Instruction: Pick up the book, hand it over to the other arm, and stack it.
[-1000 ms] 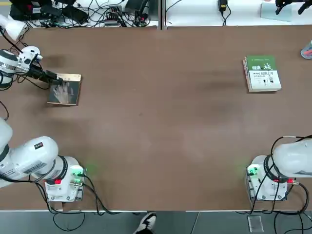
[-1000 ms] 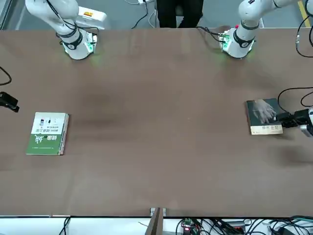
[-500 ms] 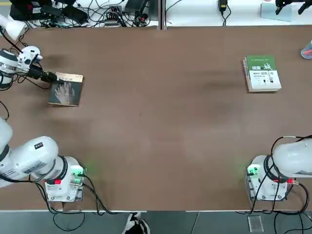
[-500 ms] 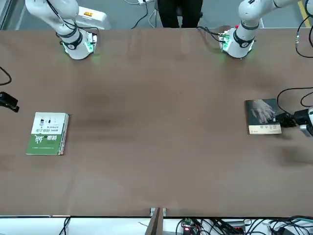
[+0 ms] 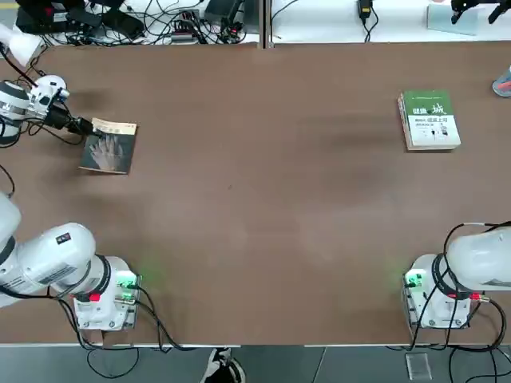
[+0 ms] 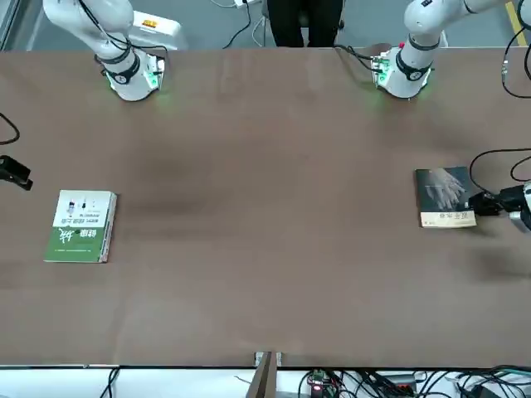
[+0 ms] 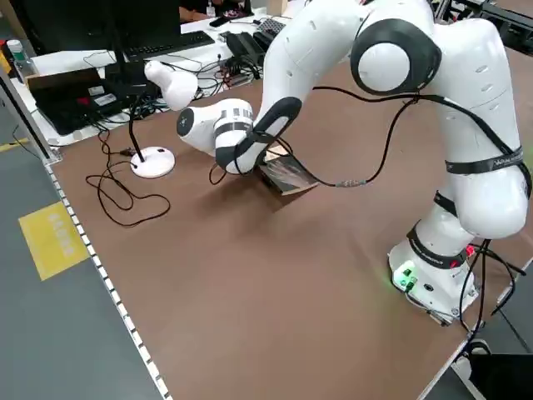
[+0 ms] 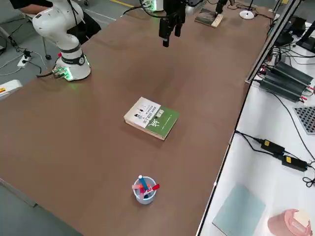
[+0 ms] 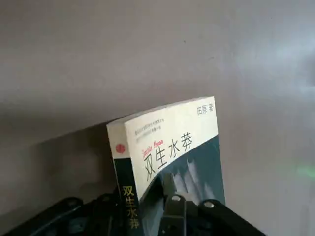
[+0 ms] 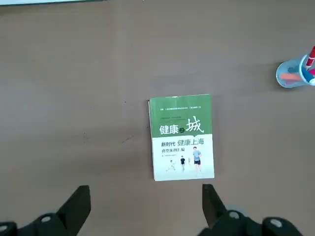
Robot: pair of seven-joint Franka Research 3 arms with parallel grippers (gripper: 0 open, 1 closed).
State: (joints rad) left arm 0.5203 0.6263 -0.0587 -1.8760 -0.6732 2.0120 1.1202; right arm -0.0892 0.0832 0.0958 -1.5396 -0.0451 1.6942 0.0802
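The book, a thin dark paperback with a pale hand picture, lies at the far left of the table in the top view. My left gripper reaches in low from the table's left edge and is shut on the book's spine-side corner. In the left wrist view the fingers pinch the book, one over the cover, and a shadow shows under its raised edge. The left side view shows the book tilted up at the gripper. My right gripper hangs open high over the table's right part.
A thicker green-and-white book lies flat at the far right, directly below the right wrist camera. A cup of pens stands near the right edge. A white desk lamp and cables sit beside the left gripper.
The left gripper's fingers have closed on the book's corner. The book has slid a little toward the table's middle and turned slightly. The right arm has not moved.
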